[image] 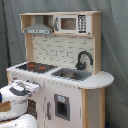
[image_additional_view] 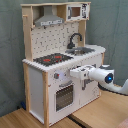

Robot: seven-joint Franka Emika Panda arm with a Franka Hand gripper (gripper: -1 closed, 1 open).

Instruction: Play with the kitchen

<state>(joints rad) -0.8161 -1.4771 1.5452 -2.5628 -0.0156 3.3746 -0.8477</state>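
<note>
white gripper, whether open or closed i cannot tell, hovers at the kitchen front near its knobs, seemingly about to reach one; next it needs a careful approach.

The kitchen has matt white painted panels edged in pale, smooth light wood. On its counter, the hob is glossy black with red rings; beside the hob, the sink looks like dull brushed steel. Behind the sink, the tap is smooth black, plastic by its look. Above the hob, the hood is matt grey. Behind the kitchen hangs a grey cloth backdrop, softly creased. The arm in front of the oven door has smooth, slightly glossy white casing.
</note>
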